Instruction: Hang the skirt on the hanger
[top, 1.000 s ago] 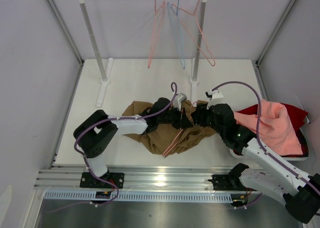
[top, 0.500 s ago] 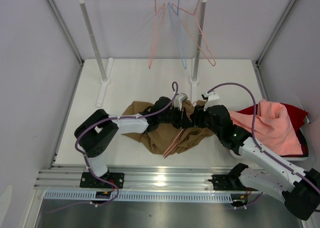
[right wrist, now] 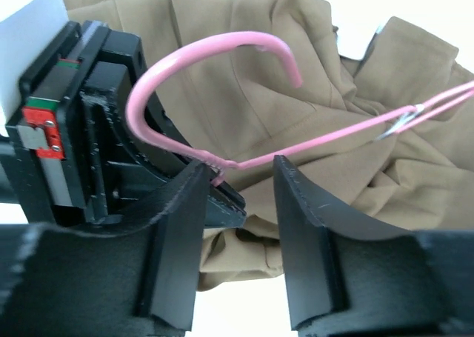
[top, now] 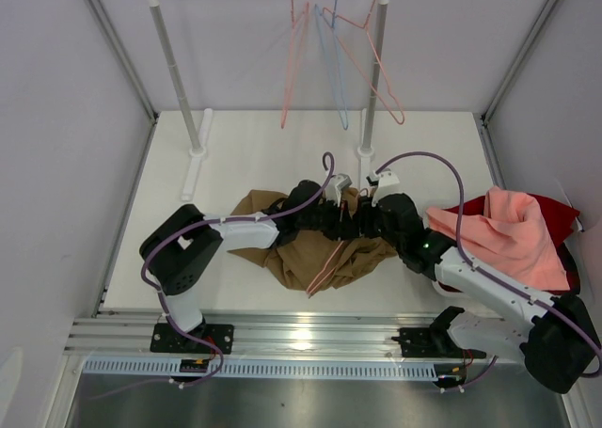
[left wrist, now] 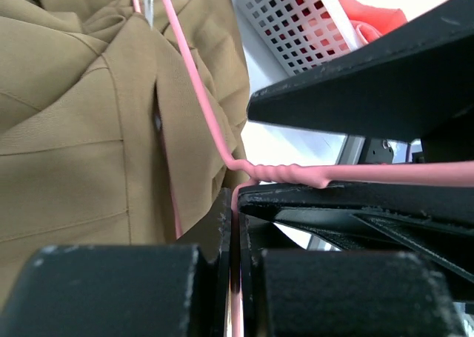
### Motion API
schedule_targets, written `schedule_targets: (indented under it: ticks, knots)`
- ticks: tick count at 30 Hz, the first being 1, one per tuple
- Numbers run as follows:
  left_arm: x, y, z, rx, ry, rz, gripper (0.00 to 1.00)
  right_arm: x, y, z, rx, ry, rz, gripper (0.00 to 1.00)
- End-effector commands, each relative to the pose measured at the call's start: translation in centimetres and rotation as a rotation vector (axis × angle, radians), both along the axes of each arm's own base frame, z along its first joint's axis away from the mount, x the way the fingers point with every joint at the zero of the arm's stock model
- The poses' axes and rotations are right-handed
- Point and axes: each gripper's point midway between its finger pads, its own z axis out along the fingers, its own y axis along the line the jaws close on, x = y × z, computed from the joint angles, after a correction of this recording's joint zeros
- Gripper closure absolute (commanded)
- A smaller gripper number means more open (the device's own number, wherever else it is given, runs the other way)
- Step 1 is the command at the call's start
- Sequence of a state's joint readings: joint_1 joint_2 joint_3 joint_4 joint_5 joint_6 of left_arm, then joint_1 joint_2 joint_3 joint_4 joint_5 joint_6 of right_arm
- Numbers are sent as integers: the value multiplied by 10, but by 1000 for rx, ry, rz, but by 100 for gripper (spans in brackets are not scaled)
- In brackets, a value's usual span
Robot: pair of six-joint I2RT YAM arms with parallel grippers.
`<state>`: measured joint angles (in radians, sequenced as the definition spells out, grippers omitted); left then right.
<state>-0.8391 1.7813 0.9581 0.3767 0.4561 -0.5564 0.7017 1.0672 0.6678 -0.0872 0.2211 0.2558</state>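
With left gripper [left wrist: 235, 278] clamped on the light, springy hanger [left wrist: 400, 174] beside its twisted neck and right gripper [right wrist: 238, 204] spread empty astride it, take the hanger by that neck.

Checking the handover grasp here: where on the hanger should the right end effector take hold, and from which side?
The twisted neck just under the hook of the hanger: doubled wire, probably its stiffest spot. The left end effector pinches the wire beside it, over the skirt, so the right end effector should come from the opposite side, open fingers straddling the neck.
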Motion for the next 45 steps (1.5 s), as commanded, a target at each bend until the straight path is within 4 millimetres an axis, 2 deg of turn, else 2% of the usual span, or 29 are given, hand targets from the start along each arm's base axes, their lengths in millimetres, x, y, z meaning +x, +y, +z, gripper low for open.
schedule_targets:
  ticks: [1,8,17,19,22,25,26,28,29,33,34,36,38,39,40,42,44,45]
  knots:
    - [-7,6,-21,68,48,-19,100,16,9,24,19,-77,-8,57]
    - [-8,6,-22,70,48,-31,100,18,12,17,1,-71,-2,62]
    - [-10,9,-14,63,31,-30,99,19,8,8,-22,-60,-26,100]
    - [-11,12,-15,72,31,-23,97,19,7,8,-23,-59,-33,100]
    - [-10,15,-13,75,22,-12,89,19,6,7,-22,-59,-38,100]
    - [-9,20,-10,81,8,13,74,19,5,7,-23,-60,-39,100]
    - [-7,21,-5,76,-3,21,66,18,5,7,-22,-60,-41,100]
    - [-4,29,0,79,-15,50,59,17,4,7,-20,-61,-42,100]
    - [-3,31,9,65,-28,60,55,17,4,7,-20,-62,-44,100]
    - [2,50,20,60,-42,114,49,17,3,10,-17,-69,-46,100]
    - [6,57,33,44,-64,143,48,17,2,10,-18,-68,-47,100]
    - [10,69,39,50,-73,182,45,16,1,11,-15,-73,-49,100]
    - [14,84,54,44,-101,253,43,16,1,11,-16,-73,-50,100]
    - [16,95,52,76,-86,296,43,16,1,12,-15,-74,-49,100]
    - [22,107,60,83,-97,376,42,16,0,11,-16,-72,-55,100]
    - [18,131,43,163,-4,470,41,16,-1,12,-11,-73,-60,100]
    - [13,153,34,213,25,556,40,16,-2,14,-10,-74,-69,100]
    - [6,167,21,261,54,591,39,16,-3,15,-8,-71,-74,100]
